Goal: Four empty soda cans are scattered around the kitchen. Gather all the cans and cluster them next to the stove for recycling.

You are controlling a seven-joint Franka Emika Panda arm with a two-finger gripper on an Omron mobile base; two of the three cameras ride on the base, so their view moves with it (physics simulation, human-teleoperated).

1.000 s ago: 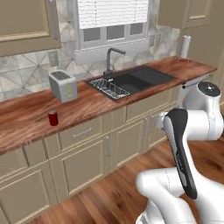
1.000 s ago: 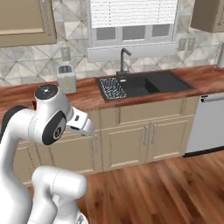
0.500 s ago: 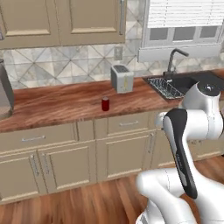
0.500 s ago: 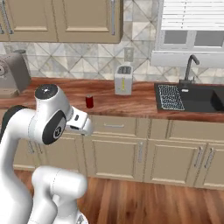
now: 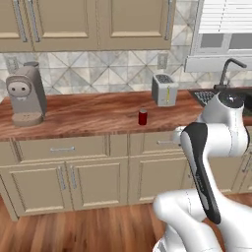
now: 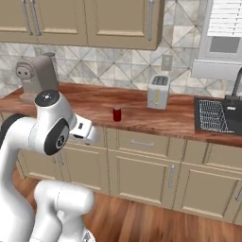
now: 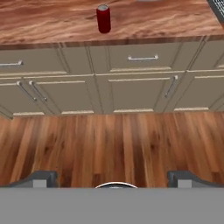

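- My base has turned to the left since a second ago: the sink, then mid-frame in both base views, now sits at the right edge, and a coffee machine [image 5: 25,94] has come into the upper left, so the whole scene shifted, not the things in it.
- The red soda can [image 5: 142,117] stands upright on the wood worktop [image 5: 88,115], a little right of centre in the left base view, near the front edge and well apart from the toaster [image 5: 164,89] behind it to the right.
- In the hand view the same can [image 7: 103,19] sits at top centre, above the drawer fronts, with the floor [image 7: 113,144] across the middle of the frame.
- My claw [image 7: 113,178] is released, its two tips spread wide at the bottom of the hand view, holding nothing and well short of the can.
- Risk one: the can stands near the worktop's edge; if I come in low and level, a finger could clip it and tip it, or push it back toward the toaster.
- Risk two: my arm is folded close to the cabinets; a reach from here could knock the elbow or hand against the worktop lip or drawer handles.
- Risk three: an empty can is light, and a clench off its middle may squirt it sideways, even onto the floor.
- The stove is nowhere in these frames, so I judge a carry lies ahead.
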